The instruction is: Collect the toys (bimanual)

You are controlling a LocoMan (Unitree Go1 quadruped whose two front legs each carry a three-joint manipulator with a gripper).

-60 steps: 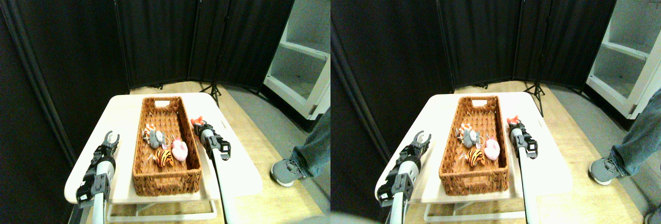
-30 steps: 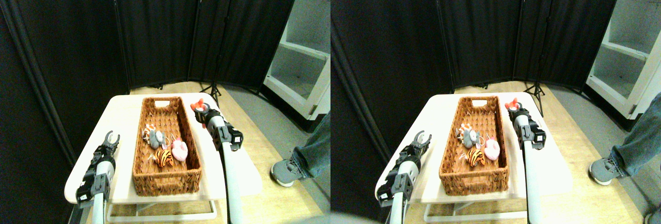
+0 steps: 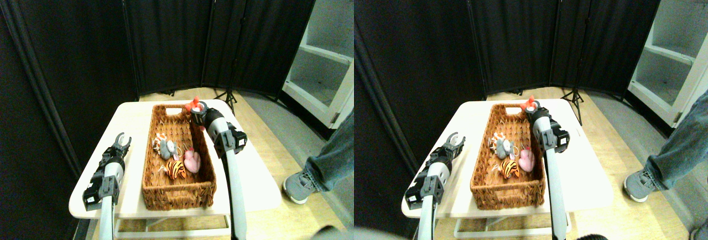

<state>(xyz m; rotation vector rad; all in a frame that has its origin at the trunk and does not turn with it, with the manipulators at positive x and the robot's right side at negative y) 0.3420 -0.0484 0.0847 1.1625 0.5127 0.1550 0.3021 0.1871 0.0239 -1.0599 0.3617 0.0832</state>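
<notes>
The right gripper [image 3: 194, 108] is clamped on a red plush toy [image 3: 192, 105] above the far right rim of the wicker basket [image 3: 178, 187]. The left gripper [image 3: 122, 139], jaws apart, hovers over the white table [image 3: 133, 115]. Inside the basket lie the tiger [image 3: 176, 168], pink toy [image 3: 192, 161] and grey toy [image 3: 167, 149].

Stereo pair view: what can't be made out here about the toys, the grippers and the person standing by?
- Red plush toy at the right gripper: too small to tell its animal shape, or whether it hangs over the long brown wicker basket or beside the rim.
- Grey plush toy: partly covers the spotted white one behind it.
- Person: only a jeans leg and grey shoe; the edge cuts off the rest.
</notes>
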